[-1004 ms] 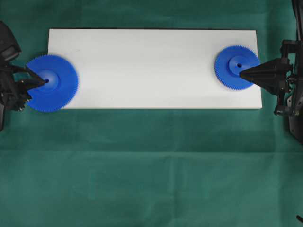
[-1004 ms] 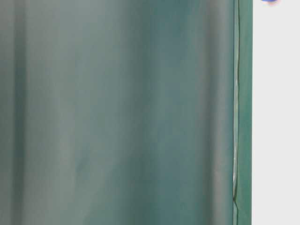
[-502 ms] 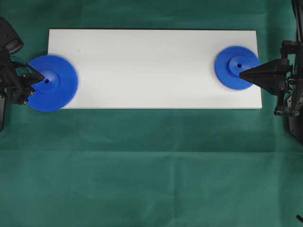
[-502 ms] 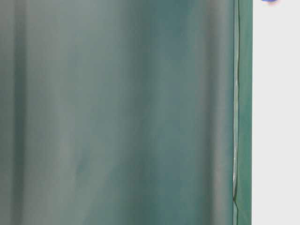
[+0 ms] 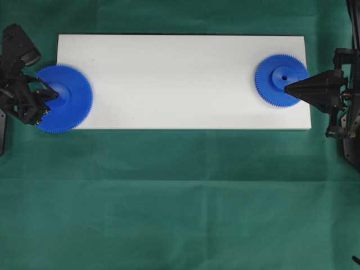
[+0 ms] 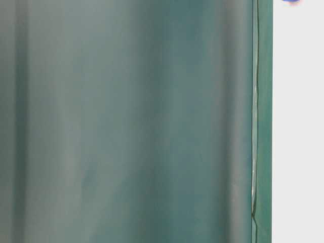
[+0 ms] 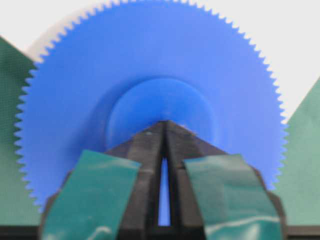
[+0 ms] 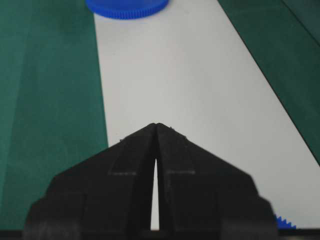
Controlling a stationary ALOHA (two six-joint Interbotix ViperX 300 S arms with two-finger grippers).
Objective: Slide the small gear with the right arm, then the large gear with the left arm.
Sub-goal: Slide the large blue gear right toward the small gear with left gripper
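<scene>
Overhead: white board [image 5: 180, 81] lies on the green-clothed table [image 5: 180, 197]. Small gear [image 5: 281, 80] sits flat at the board's right end. Right pincer [image 5: 288, 88] has its tip above the gear's hub, just beside the centre hole, fingers part open. Large gear [image 5: 62, 99] sits at the left end, partly overhanging the board edge onto the cloth. Left pincer [image 5: 52, 95] has its tip on the hub, closed to a point.

Table-level: mostly green cloth; a sliver of blue gear [image 6: 290, 1] at the frame edge above the board [image 6: 298, 121]. Can't tell which gear.

Left wrist: large gear [image 7: 150, 95] right in front, left pincer [image 7: 165, 123] fingers together, tip resting on the hub near where the centre hole should be; hole itself is hidden.

Right wrist: right pincer [image 8: 157, 125] part open, 1 thin slit between fingers. Large gear [image 8: 127, 7] far down the board [image 8: 190, 90]; a bit of small gear [image 8: 285, 222] teeth at the lower corner.

Risks, my read: right tip is above the hub, not in the hole, so a push may pass over the gear instead of sliding it. Left gear overhangs, so downward pressure could tip it off the edge. Left moving first breaks the order.
</scene>
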